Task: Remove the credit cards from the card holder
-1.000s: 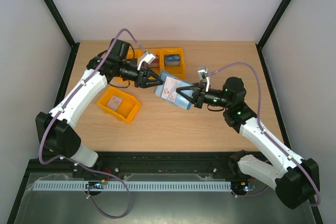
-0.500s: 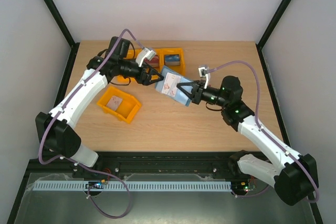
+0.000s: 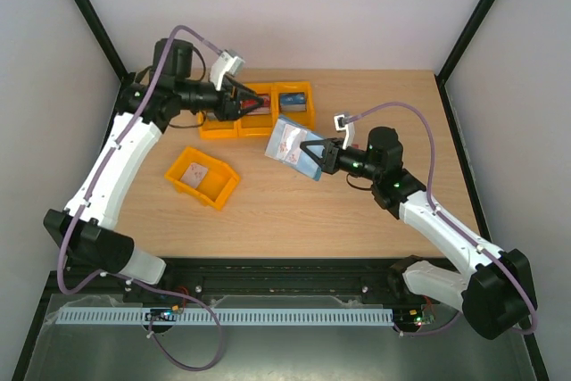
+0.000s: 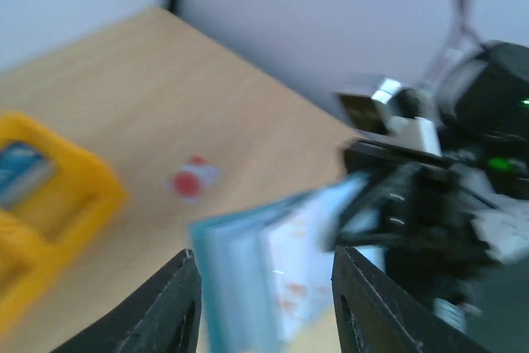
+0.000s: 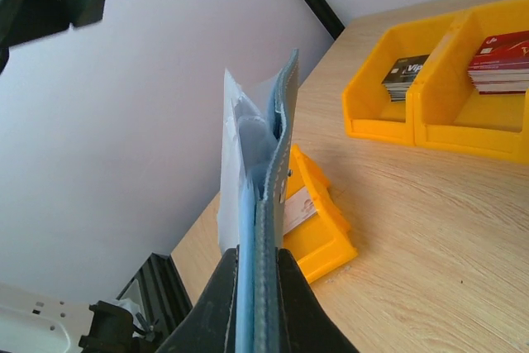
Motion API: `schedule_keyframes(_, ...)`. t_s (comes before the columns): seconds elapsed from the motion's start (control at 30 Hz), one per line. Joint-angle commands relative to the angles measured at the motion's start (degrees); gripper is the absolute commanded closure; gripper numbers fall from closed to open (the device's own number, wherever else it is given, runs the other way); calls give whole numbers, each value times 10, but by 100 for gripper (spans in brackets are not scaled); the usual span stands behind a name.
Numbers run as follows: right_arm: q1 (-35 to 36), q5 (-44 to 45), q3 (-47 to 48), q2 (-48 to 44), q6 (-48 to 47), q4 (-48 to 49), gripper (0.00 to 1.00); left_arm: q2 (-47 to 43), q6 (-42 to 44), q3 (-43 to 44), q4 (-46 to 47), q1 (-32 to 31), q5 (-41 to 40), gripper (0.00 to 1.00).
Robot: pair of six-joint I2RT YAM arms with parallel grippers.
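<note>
Right gripper point(image 3: 314, 151) clamps the card holder point(image 5: 269, 204) aloft over mid-table, a pale card point(image 3: 285, 142) showing inside. Left gripper point(image 3: 254, 106) hangs open above the orange bins point(image 3: 219, 131). I'd approach squarely, pinching only the card's exposed edge.

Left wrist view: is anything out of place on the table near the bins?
Yes. A small white card with a red mark shows against the table, outside the orange bin. It looks dropped rather than placed, but the view is blurred: lying flat or in mid-air, I cannot tell.
</note>
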Motion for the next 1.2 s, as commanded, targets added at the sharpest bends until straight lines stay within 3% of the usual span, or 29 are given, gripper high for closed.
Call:
schedule_keyframes(0.0,4,-11,22,-4,1,14,98,0,-30,-72,-5,-36,194,56)
schedule_keyframes(0.13,4,-17,24,-6,3,12,98,11,-31,-89,5,-69,155,58)
schedule_keyframes(0.4,4,-46,22,-18,1,28,98,18,-41,-124,31,-74,101,54)
schedule_keyframes(0.7,4,-96,11,-28,16,84,98,22,-32,-141,35,-88,106,53)
schedule_keyframes(0.83,4,-86,9,-23,16,87,98,28,-14,-133,19,-105,153,64)
schedule_keyframes(0.93,4,-78,8,-19,8,80,98,29,-1,-119,5,-106,181,94)
schedule_keyframes(0.97,4,-77,8,-20,4,77,98,27,6,-114,-3,-104,178,97)
schedule_keyframes(1.17,3,-29,15,-38,-45,-6,98,3,25,-119,-17,-49,174,98)
